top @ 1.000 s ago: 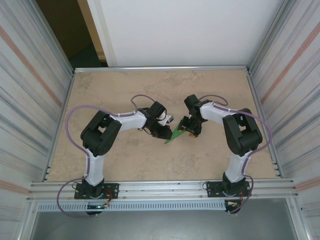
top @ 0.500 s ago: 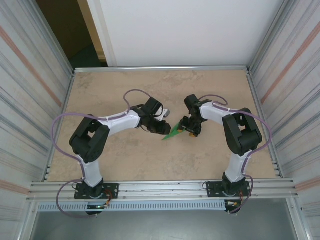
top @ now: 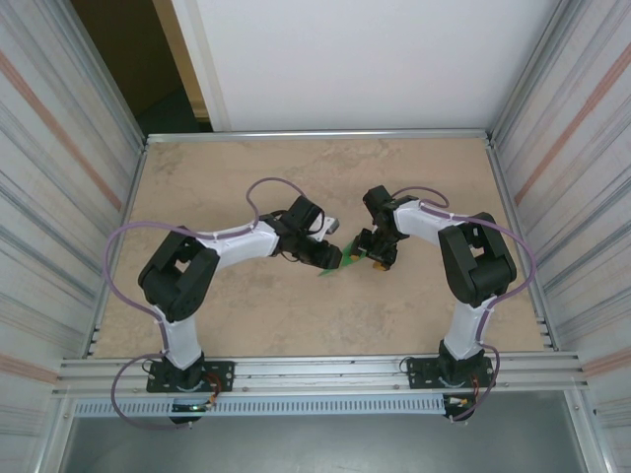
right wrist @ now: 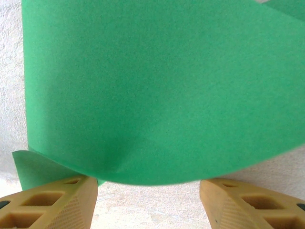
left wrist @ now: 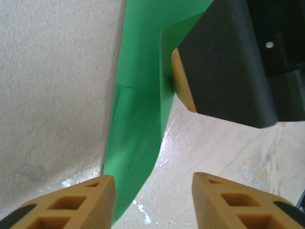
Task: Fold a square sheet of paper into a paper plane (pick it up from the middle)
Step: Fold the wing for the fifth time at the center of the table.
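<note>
Here the paper (left wrist: 138, 109) sits between left tool (left wrist: 152, 191) and right tool (right wrist: 148, 195).

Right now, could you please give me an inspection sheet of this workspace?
Surface: beige marbled tabletop, flat.
Job's things: thin bright green sheet of paper, folded and creased, mid-table between the grippers.
Clutter: nothing seen.
Grippers: left gripper open, paper edge beside one finger; right gripper open, one pad against a folded flap.
Cables: purple cables in loose loops, clear of the paper.
Surroundings: ribbed metal side walls, white back panel, dark opening back left.
</note>
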### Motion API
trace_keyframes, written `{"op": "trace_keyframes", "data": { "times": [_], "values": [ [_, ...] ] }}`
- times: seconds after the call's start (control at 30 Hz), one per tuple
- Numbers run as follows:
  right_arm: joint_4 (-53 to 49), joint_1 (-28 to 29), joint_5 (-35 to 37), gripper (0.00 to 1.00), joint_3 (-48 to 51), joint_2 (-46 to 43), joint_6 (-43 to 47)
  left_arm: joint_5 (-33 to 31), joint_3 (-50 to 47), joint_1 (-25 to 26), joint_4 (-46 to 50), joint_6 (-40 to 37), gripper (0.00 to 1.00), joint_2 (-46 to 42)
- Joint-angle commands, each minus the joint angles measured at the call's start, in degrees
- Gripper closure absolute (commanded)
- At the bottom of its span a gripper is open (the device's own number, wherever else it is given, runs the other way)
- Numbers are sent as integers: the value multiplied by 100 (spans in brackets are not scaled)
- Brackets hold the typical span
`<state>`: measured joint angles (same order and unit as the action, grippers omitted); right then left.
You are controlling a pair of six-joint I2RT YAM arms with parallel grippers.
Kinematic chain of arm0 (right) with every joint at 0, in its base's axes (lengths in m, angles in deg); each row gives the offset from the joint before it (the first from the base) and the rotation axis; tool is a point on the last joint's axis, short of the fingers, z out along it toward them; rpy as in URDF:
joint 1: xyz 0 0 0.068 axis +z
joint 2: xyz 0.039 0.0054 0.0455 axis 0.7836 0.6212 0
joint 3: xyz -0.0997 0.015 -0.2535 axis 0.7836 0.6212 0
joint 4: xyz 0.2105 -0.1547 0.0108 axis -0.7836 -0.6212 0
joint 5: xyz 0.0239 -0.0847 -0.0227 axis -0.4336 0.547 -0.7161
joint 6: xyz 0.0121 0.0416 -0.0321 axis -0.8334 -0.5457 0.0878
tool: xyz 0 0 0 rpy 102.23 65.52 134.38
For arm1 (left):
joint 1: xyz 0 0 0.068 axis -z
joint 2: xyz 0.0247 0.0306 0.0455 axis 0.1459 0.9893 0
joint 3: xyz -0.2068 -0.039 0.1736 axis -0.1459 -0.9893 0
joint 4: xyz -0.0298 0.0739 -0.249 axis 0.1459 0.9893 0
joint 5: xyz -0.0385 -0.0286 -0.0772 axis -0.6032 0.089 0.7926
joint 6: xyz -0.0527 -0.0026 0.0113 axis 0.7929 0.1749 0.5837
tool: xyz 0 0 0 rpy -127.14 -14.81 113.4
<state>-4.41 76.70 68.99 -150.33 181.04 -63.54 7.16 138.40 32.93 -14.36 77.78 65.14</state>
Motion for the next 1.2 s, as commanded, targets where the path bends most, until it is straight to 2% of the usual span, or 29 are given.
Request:
{"op": "trace_keyframes", "data": {
  "times": [0.0, 0.27, 0.6, 0.83, 1.0, 1.17],
  "values": [
    [1053, 6, 438, 38, 554, 1141, 30, 121, 27, -19, 20, -358, 48, 274],
    [1040, 3, 412, 38, 529, 1097, 29, 115, 142, -35, 98, -457, 46, 510],
    [1003, -31, 368, 37, 492, 1008, 72, -52, 217, -29, 338, -451, 64, 861],
    [937, -94, 257, 37, 410, 793, 215, -85, 238, -32, 420, -390, 73, 1028],
    [981, -132, 63, 37, 345, 354, 505, -107, 278, -36, 522, -293, 76, 1107],
    [1165, -168, -205, 36, 362, -554, 747, -106, 270, -36, 545, -228, 79, 1161]
  ]
}}
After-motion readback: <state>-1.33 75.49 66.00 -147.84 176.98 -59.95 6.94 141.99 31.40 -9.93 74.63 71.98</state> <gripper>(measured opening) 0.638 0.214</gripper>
